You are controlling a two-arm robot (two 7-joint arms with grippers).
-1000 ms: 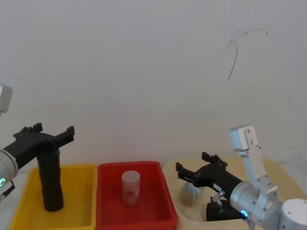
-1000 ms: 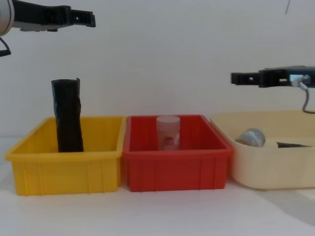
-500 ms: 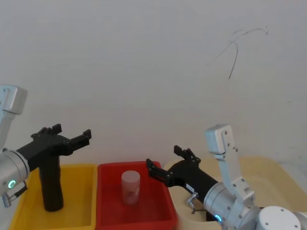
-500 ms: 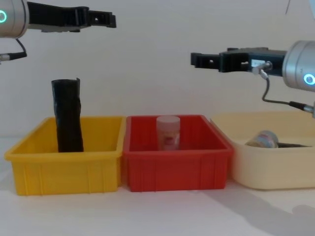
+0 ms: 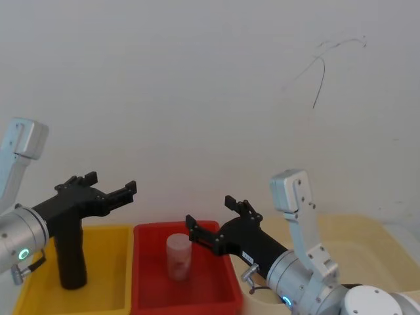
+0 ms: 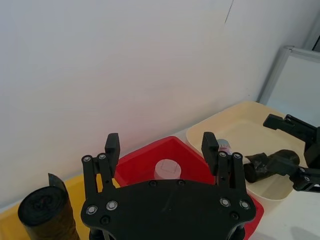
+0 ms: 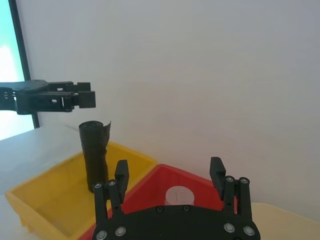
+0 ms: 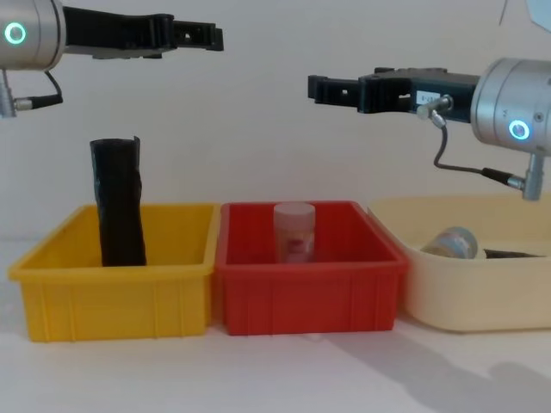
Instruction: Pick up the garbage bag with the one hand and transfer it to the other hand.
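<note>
The garbage bag [image 6: 265,167], a stubby black crinkly roll, lies on its side in the cream tray [image 6: 240,125]; in the chest view just a dark sliver of it [image 8: 515,254] shows above the rim. My left gripper [image 8: 207,36], on the green-cyan-lit wrist, hangs open high above the yellow bin [image 8: 112,292]. My right gripper [image 8: 323,88], on the blue-lit wrist, is open in the air above the red bin [image 8: 310,288], pointing left. Both grippers are empty and well apart from the bag, their tips facing each other across a gap.
A slim tall black roll [image 8: 119,202] stands upright in the yellow bin. A pale jar [image 8: 294,231] stands in the red bin, and another jar [image 8: 448,243] lies in the cream tray. The three containers sit side by side before a white wall.
The right gripper has risen from over the cream tray and swung left to above the red bin. The left gripper has moved right, toward the centre. The jar in the cream tray shifted slightly.
</note>
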